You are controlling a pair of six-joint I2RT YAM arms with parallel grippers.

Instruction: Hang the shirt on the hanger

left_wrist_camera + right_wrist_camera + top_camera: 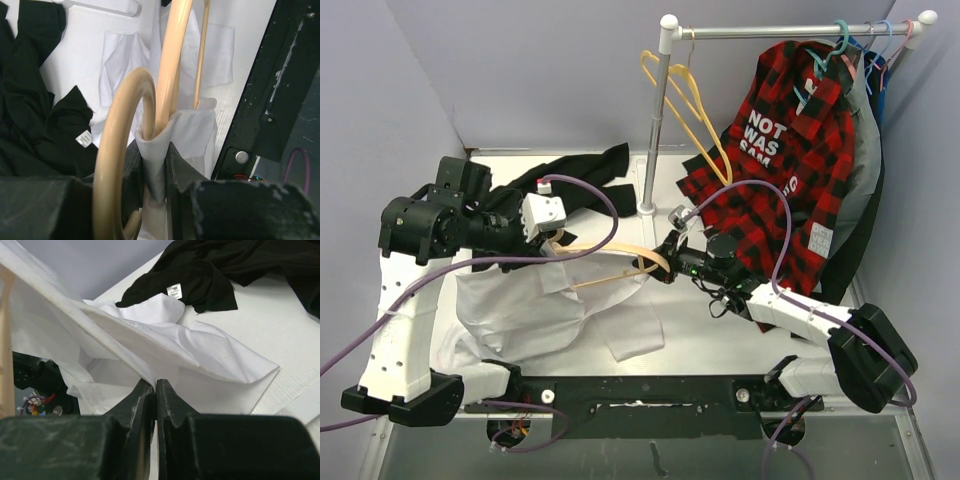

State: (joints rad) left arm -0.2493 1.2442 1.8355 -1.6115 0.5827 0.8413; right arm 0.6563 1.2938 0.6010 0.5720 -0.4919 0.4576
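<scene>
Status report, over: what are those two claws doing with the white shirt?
Left gripper shut on hanger neck, shirt fabric pinched in too. Right gripper shut on shirt edge. Black garment beside it, not blocking.

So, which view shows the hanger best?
Top external: most of the hanger shows there, over the shirt. Left wrist shows an arm, the thin bar, and its hook and neck close up, pinched with cloth in the left claw. Right wrist shows just a tan strip at the left edge.
</scene>
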